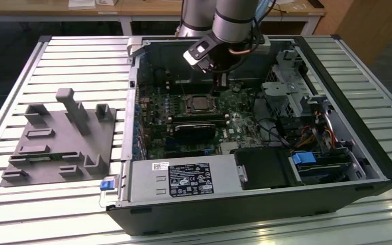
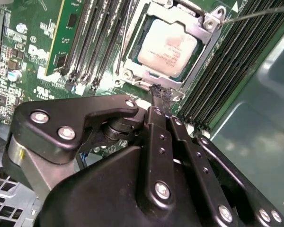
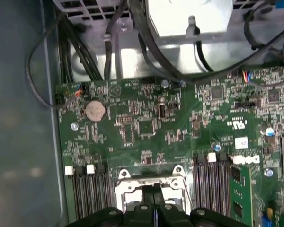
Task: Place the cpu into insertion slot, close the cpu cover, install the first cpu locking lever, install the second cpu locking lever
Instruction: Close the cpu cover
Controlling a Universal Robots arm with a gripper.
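Arm [image 1: 234, 20]: reaching steeply down into the open computer case [image 1: 250, 212].
Pincer [image 2: 162, 92]: pressing together, tips touching the cover [image 2: 197, 29] at its edge.
Cpu [image 2: 168, 47]: lying flat, showing through the cover's window, just beside the tips.

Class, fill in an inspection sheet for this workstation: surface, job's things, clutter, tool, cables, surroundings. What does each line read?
Surface: slatted metal table, carrying an open computer case.
Job's things: cpu seated in insertion slot; cpu cover down around it; a thin lever rod sticks out beside it.
Clutter: grey fixture block on the table, at the exterior view's left of the case.
Tool: tool with fingers together, tip at the cover's edge.
Cables: wires bundled inside the case, toward the exterior view's right.
Surroundings: wooden desks behind.
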